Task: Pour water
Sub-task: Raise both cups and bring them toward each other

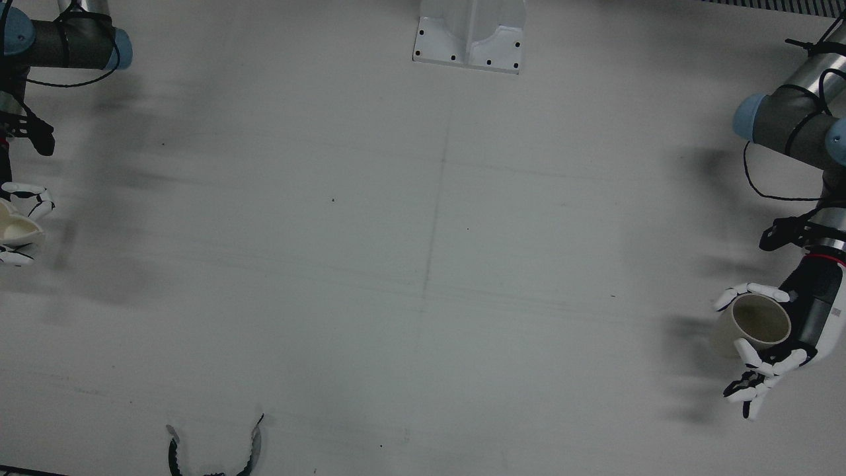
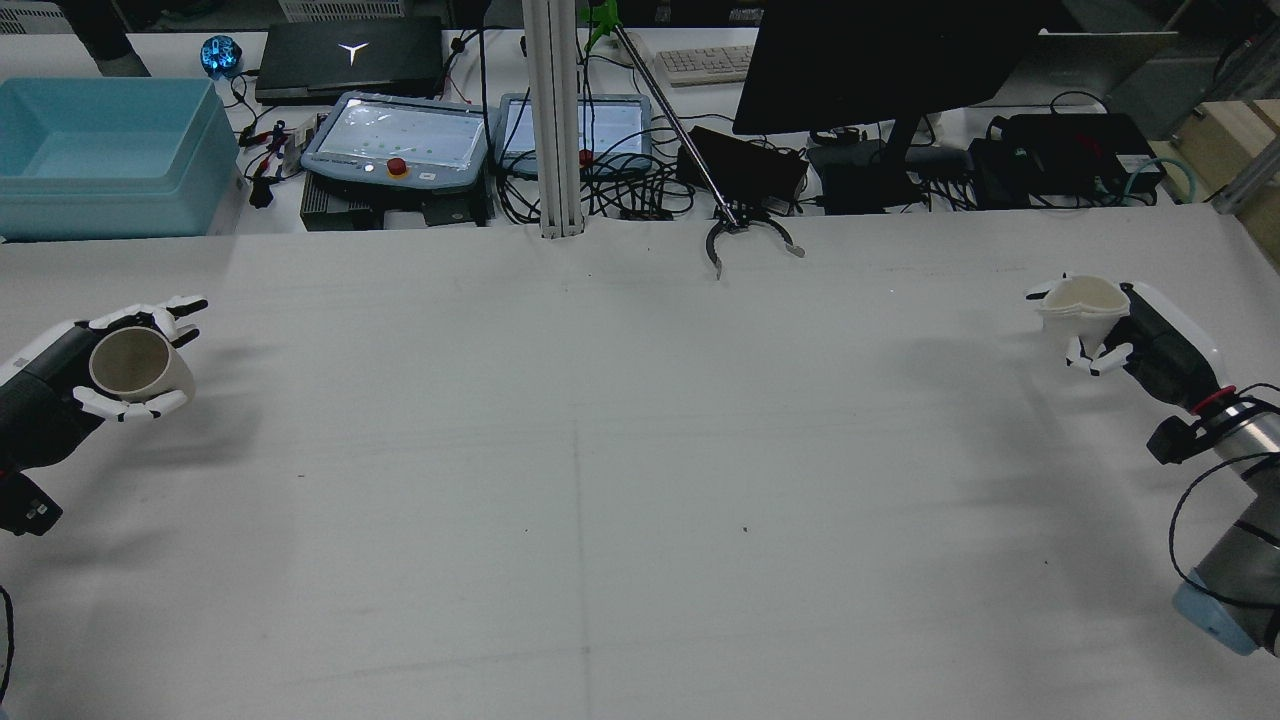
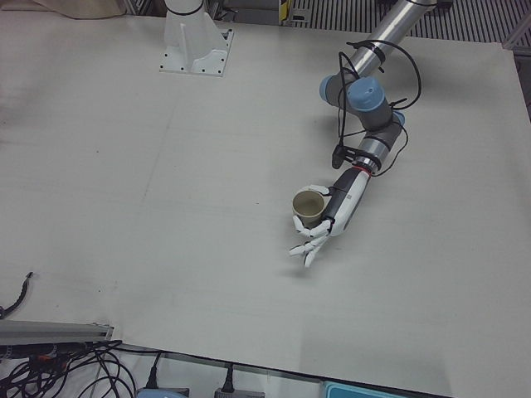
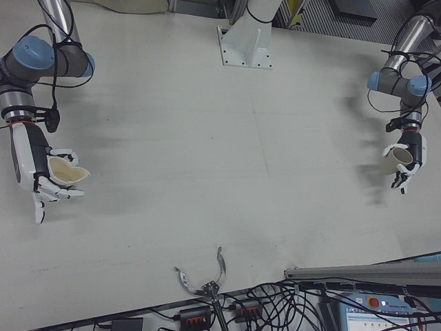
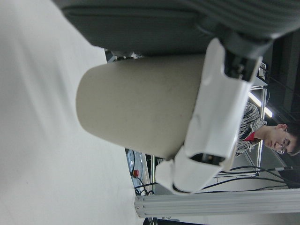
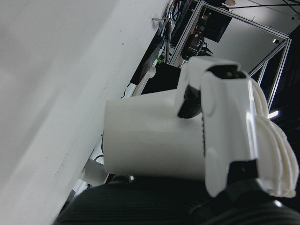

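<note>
My left hand is shut on a beige cup at the table's left edge in the rear view, mouth up and tilted slightly. The hand and the cup also show at the front view's right. My right hand is shut on a white cup with a squashed rim at the far right of the table. This cup sits at the front view's left edge. Both cups cast shadows on the table. The left hand view shows the beige cup's side under a finger. I cannot see any water.
Black claw tongs lie at the table's operator-side edge, also in the front view. A white pedestal base stands at the robot side. A blue bin and electronics sit beyond the table.
</note>
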Tool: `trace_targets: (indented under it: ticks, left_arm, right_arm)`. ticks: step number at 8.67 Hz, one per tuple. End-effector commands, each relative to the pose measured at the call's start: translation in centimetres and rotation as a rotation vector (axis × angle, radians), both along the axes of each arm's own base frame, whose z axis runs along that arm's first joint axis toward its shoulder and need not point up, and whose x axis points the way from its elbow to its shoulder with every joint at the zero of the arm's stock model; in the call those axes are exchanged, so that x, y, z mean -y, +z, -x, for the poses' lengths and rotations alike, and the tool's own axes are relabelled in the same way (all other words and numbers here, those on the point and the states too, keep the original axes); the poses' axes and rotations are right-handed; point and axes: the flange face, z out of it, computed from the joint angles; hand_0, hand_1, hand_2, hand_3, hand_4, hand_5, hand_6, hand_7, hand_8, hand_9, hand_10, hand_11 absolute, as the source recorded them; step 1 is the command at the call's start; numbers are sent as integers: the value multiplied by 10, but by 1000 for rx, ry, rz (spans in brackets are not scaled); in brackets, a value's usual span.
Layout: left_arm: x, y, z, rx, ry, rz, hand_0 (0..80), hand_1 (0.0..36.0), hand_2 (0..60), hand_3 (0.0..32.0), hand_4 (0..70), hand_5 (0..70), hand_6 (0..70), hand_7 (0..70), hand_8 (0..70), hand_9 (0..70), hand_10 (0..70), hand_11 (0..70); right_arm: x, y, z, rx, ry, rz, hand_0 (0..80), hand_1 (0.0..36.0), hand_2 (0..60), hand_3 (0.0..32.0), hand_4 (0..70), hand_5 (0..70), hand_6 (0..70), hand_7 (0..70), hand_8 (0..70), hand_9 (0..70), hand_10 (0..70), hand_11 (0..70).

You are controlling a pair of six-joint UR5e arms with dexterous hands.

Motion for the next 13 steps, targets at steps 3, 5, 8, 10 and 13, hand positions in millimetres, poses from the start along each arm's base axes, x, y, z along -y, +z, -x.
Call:
trace_targets:
  ticks: [3, 5, 8, 10, 13]
  left_arm:
    - [0, -116, -105, -37, 129, -34, 800, 360, 600, 0, 560, 700, 186, 186, 63, 32, 69, 140]
    - [5, -166, -148, -35, 164, -44, 800, 360, 600, 0, 558, 700, 190, 188, 66, 34, 71, 142]
    - [-21, -275, -244, -51, 281, -51, 800, 360, 600, 0, 564, 700, 206, 196, 71, 39, 73, 145]
    - [-20, -338, -290, -81, 317, -69, 800, 360, 600, 0, 561, 700, 214, 201, 71, 36, 70, 140]
    - [-18, -416, -294, -127, 319, -102, 800, 360, 600, 0, 578, 700, 223, 207, 68, 31, 63, 129]
  right_arm:
    - [55, -255, -26, 36, 89, -14, 800, 360, 600, 0, 395, 211, 486, 700, 387, 527, 0, 0]
    - [86, -343, 8, 25, 107, -91, 800, 360, 600, 0, 493, 221, 540, 700, 411, 558, 0, 0]
    - [51, -454, 47, -109, 204, -242, 800, 360, 600, 0, 645, 224, 632, 700, 426, 590, 0, 0]
    - [34, -501, 97, -206, 262, -301, 800, 360, 600, 0, 650, 224, 649, 700, 413, 570, 0, 0]
    - [-4, -536, 181, -460, 317, -349, 800, 360, 600, 0, 554, 220, 585, 700, 376, 536, 0, 0]
